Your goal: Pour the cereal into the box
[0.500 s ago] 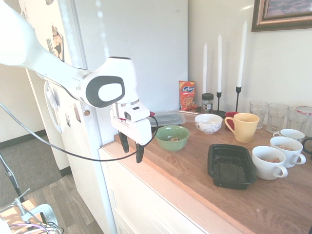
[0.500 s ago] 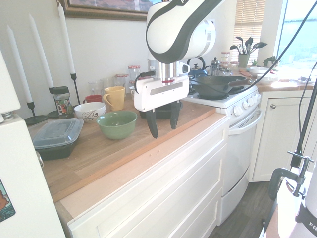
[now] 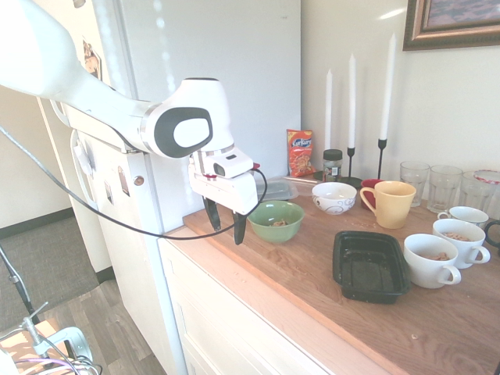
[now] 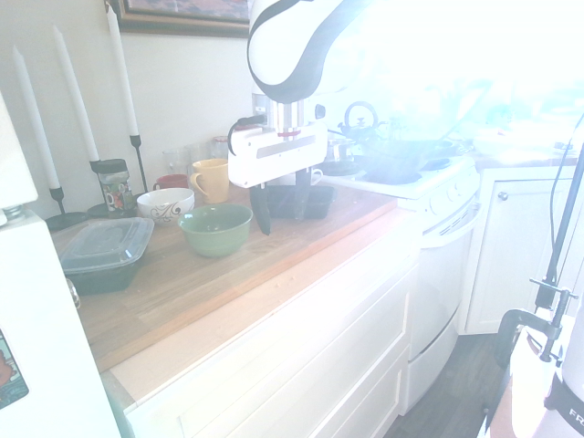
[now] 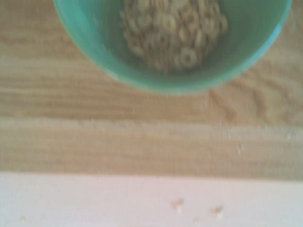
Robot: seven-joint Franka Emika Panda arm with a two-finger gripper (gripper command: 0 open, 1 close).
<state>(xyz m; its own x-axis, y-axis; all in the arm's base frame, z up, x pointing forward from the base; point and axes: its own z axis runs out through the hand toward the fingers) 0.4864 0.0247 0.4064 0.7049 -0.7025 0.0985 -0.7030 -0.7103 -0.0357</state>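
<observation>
The cereal [image 5: 173, 33], small pale tan rings, lies in a green bowl [image 3: 276, 220] on the wooden counter. The wrist view looks down on the bowl [image 5: 156, 82] and the counter's front strip. More cereal shows in the white mugs [image 3: 430, 260] at the right. The box [image 3: 369, 266] is a shallow black tray that lies empty in front of those mugs. My gripper [image 3: 226, 223] hangs open just left of the green bowl, above the counter's front edge, with nothing between its fingers. In the second exterior view the gripper [image 4: 278, 208] is right of the bowl [image 4: 215, 228], partly in front of the box [image 4: 319, 203].
A yellow mug [image 3: 389, 203], a patterned white bowl [image 3: 333, 197], a lidded black container [image 3: 269, 190], an orange snack bag [image 3: 299, 152], candles [image 3: 384, 94] and glasses [image 3: 444, 186] stand toward the back. A fridge [image 3: 234, 78] rises at the left, a stove [image 4: 401, 178] beyond the counter's other end.
The gripper has moved from the counter's front corner toward the green bowl, a little higher. Strong glare now washes out the second exterior view.
</observation>
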